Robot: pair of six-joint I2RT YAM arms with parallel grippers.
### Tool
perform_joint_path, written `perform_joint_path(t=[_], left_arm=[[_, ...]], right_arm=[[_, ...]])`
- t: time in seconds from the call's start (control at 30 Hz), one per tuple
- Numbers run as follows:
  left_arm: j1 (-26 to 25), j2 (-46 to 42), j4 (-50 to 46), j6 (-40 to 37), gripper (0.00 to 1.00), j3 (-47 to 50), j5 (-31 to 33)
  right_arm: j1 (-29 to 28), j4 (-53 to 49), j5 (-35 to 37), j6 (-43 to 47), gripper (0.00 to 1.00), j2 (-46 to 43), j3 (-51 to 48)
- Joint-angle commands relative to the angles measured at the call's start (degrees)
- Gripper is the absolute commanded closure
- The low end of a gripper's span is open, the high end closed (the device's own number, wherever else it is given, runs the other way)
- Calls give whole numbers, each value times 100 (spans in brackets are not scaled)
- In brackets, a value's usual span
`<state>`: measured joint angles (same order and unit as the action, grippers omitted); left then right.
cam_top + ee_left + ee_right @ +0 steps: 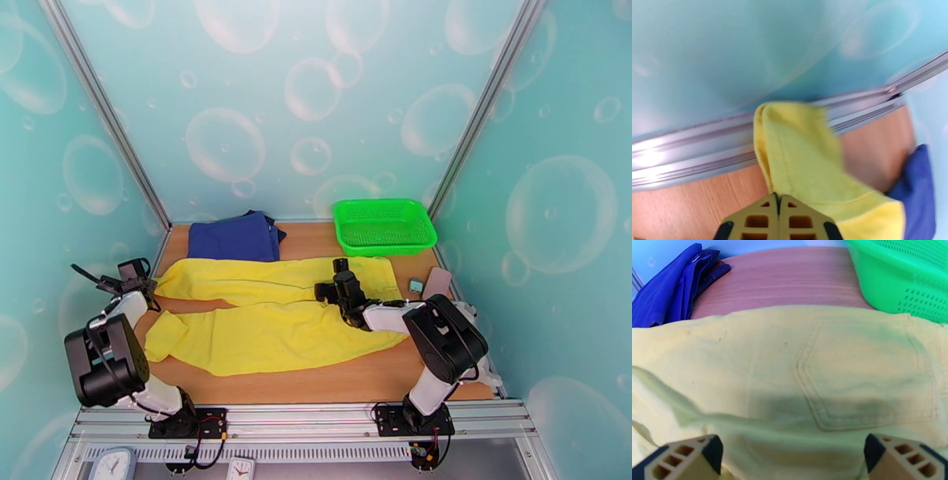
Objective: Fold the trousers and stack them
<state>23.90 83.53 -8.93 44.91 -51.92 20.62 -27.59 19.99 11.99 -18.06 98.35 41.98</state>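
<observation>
Left gripper (778,201), fingers pressed together, pinches a leg hem of the yellow trousers (268,328), which lie spread across the wooden table (316,383). Right gripper (790,455) hovers, jaws spread wide, above their back pocket (869,374). Behind lie a navy garment (235,237) and a green basket (385,226).

Left gripper (777,196) at the bottom edge, and its two tan, lattice-moulded fingers (758,221) are pressed flat together. The stitched hem of the bright yellow soft-cloth trousers (802,158) runs straight into their tips, pinched. The yellow leg end stretches away over the light wooden counter (691,205) and overlaps the silver aluminium rail (691,146) below the teal bubble-printed wall (750,47). On the right, a navy blue cloth garment (916,189) meets the yellow cloth's edge.
</observation>
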Motion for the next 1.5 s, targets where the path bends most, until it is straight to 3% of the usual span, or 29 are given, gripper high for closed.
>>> perform_joint_path(t=[0.0,0.23,0.43,0.57,0.8,1.1,1.47], left_arm=[[-64,-766,-369,-15,100,59,513],[-409,-2075,-966,-103,100,-223,1024],[-459,-2351,-1160,-128,100,-414,1173],[-465,-1969,-880,-33,100,-265,1272],[-535,-392,9,270,100,-167,1477],[-607,1137,763,216,100,-1033,1590],[-575,109,855,514,100,-441,1637]], right_arm=[[259,180,-170,-323,1,-30,-78],[741,203,-555,-653,1,273,-48],[806,234,-461,-615,1,360,-34],[843,223,-452,-624,1,451,-5],[920,199,-325,-637,1,458,-31],[1036,177,-248,-681,1,393,-111],[991,-2,-73,-687,1,471,3]])
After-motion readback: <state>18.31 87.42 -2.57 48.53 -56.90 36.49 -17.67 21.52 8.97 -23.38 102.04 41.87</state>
